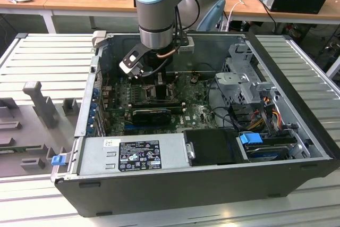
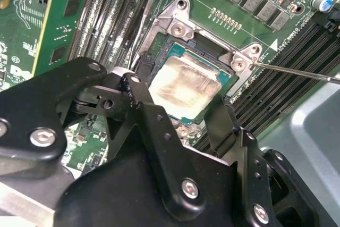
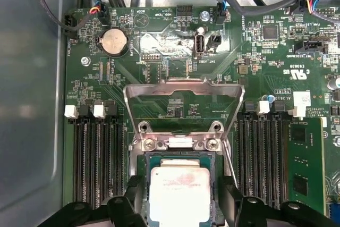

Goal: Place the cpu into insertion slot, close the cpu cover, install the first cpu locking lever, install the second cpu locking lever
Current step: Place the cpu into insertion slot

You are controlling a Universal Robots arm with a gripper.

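The tool point(image 2: 179, 99) straddles the cpu point(image 3: 179, 198), which sits in the insertion slot point(image 3: 143, 168) with the cpu cover point(image 3: 183, 82) up. Can't tell if it's clamped or loose. Any sideways drag could bend pins imo.

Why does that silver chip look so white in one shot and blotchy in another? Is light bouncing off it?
Probably glare: in the first wrist view the cpu face is washed pale, and a white patch blooms on the board beyond the cpu cover; in the second wrist view the chip shows a smudged sheen; in the exterior view the board under the arm sits in shade.
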